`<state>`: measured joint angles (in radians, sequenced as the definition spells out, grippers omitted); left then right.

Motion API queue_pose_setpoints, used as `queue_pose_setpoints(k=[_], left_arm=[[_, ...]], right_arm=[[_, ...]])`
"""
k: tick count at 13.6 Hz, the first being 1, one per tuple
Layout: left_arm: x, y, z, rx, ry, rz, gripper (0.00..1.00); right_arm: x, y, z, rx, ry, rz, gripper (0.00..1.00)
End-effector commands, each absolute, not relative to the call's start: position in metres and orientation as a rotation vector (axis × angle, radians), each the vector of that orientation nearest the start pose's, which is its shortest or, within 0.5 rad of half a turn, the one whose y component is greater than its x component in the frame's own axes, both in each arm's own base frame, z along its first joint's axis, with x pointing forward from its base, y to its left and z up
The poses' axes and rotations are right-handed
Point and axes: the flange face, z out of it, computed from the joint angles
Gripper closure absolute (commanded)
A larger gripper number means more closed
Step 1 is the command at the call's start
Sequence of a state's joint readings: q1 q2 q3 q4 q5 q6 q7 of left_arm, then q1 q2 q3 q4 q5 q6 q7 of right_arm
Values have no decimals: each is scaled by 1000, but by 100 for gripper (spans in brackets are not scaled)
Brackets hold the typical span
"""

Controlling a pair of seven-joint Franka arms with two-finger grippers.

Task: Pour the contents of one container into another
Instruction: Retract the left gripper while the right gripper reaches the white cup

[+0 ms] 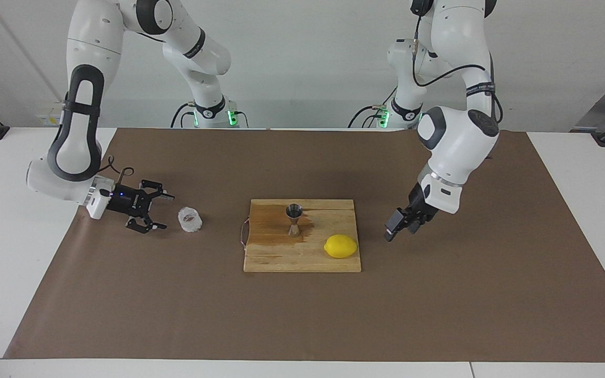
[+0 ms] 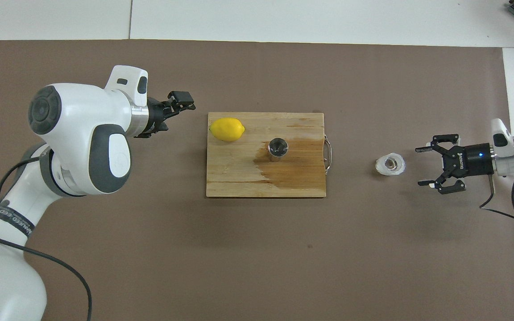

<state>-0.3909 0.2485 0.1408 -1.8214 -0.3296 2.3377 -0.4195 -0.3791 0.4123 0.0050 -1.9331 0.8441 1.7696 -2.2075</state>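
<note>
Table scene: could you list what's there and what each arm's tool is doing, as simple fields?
surface: brown mat
cutting board: middle of mat, partly wet-stained
jigger: upright on board
lemon: on board, farther from the robots than jigger
clear cup: on mat, toward right arm's end
right tool: open, low beside cup, not touching
left tool: moving over bare mat beside board
pouring: not begun

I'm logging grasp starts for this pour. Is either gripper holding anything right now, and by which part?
Nothing is held. The right gripper is open beside the clear cup, not touching it; the left gripper is moving over the brown mat, holding nothing.
</note>
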Motion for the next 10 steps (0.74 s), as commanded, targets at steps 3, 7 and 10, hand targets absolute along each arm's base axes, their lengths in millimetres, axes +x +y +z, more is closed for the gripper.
queue_pose_setpoints(k=[3, 7, 10], left_arm=[[617, -115, 466, -3244, -275, -313, 0], [612, -45, 503, -3186, -103, -297, 0], [613, -33, 535, -3183, -52, -270, 0]], right_arm=[[546, -119, 252, -1729, -1481, -798, 0], [546, -98, 241, -1744, -1497, -831, 0], [543, -86, 230, -1738, -1477, -879, 0]])
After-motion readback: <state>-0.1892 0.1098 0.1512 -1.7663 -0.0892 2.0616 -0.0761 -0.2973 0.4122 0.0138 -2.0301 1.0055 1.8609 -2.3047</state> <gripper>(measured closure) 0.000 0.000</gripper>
